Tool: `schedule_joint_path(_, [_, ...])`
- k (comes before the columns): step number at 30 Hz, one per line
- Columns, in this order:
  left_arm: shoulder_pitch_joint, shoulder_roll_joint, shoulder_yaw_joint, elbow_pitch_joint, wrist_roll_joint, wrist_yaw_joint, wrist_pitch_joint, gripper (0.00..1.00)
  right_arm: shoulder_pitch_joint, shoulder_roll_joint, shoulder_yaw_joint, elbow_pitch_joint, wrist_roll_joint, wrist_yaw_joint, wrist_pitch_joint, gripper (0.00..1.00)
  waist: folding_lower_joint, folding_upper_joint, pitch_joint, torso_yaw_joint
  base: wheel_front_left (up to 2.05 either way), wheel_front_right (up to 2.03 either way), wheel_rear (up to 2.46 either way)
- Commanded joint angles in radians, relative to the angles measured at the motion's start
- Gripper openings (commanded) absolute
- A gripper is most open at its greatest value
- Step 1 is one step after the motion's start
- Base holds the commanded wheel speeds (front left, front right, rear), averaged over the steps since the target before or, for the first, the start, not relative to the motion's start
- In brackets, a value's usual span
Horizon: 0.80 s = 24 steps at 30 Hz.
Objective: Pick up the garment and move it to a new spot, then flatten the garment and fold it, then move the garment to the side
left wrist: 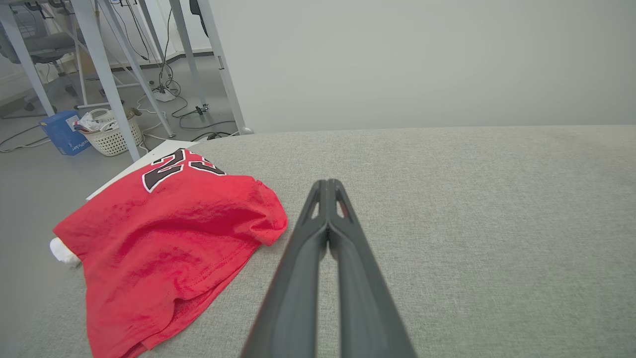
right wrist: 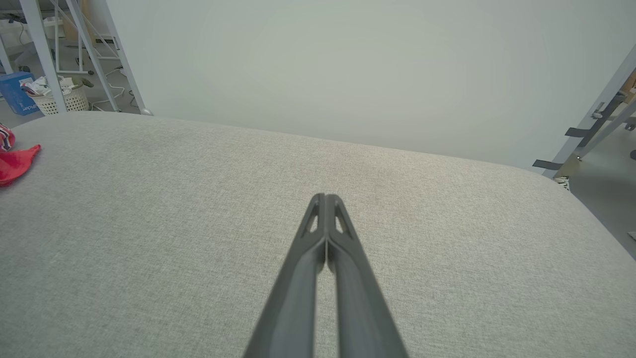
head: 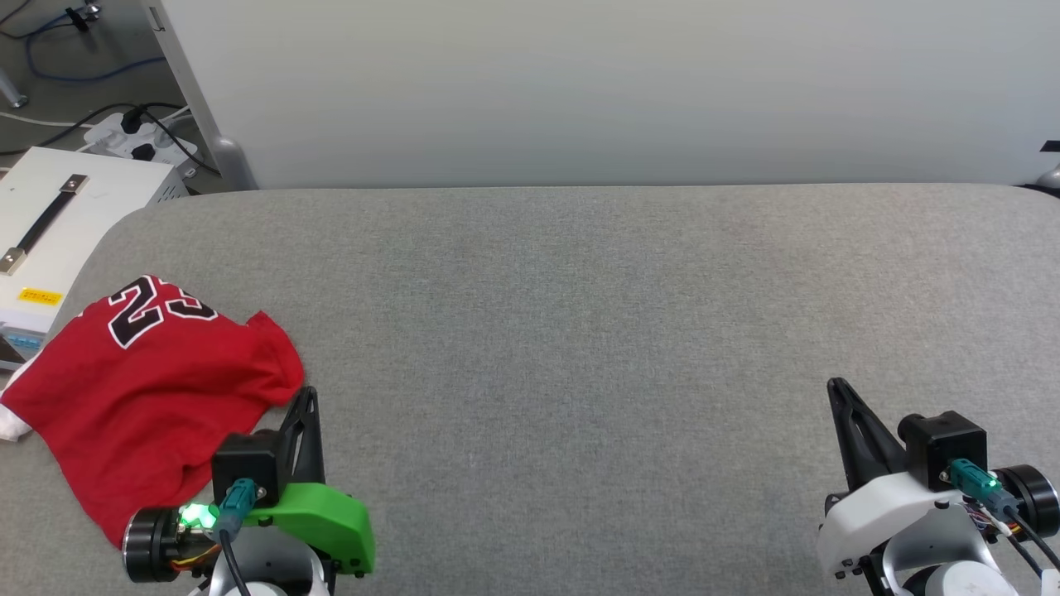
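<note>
Grey cushion [head: 580, 331] holds the garment [head: 157, 389]; wrist views add a basket [left wrist: 112, 136]; left gripper [head: 308, 396], right gripper [head: 835, 386] closed.

You see a big grey cloth table [head: 629, 348]. Off its far left corner sits a white box [head: 99, 203] with a black handle [head: 43, 220]. Farther off, a white basket [left wrist: 113, 138] stands beside a blue box [left wrist: 62, 133].

Left gripper [head: 308, 396] closed, empty; right gripper [head: 836, 387] closed, empty.

Garment [head: 157, 389] crumpled, far left on grey surface [head: 580, 331].
</note>
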Motion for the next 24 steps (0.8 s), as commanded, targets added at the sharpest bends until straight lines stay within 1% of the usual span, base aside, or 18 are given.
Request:
schedule_joint_path(1, [-0.018,-0.004,0.001,-0.002,0.010,-0.003,-0.001,0.00,-0.017,0.000,0.001,-0.003,-0.010,-0.001,0.003,0.00,0.0000,-0.0001,0.000,0.000,0.00,0.00,0.00])
schedule_joint_path(15, [-0.018,-0.004,0.001,-0.002,0.010,-0.003,-0.001,0.00,-0.017,0.000,0.001,-0.003,-0.010,-0.001,0.003,0.00,0.0000,-0.0001,0.000,0.000,0.00,0.00,0.00])
schedule_joint_path(16, [0.000,0.000,0.000,0.000,0.000,0.000,0.000,1.00,0.000,0.000,0.000,0.000,0.000,0.000,0.000,1.00,0.0000,-0.0001,0.000,0.000,0.00,0.00,0.00])
schedule_joint_path(24, [-0.001,0.000,-0.001,-0.001,-0.008,0.007,-0.011,1.00,0.000,0.000,-0.008,-0.003,0.013,0.000,-0.011,1.00,0.0000,-0.0001,0.001,0.000,0.00,0.00,0.00])
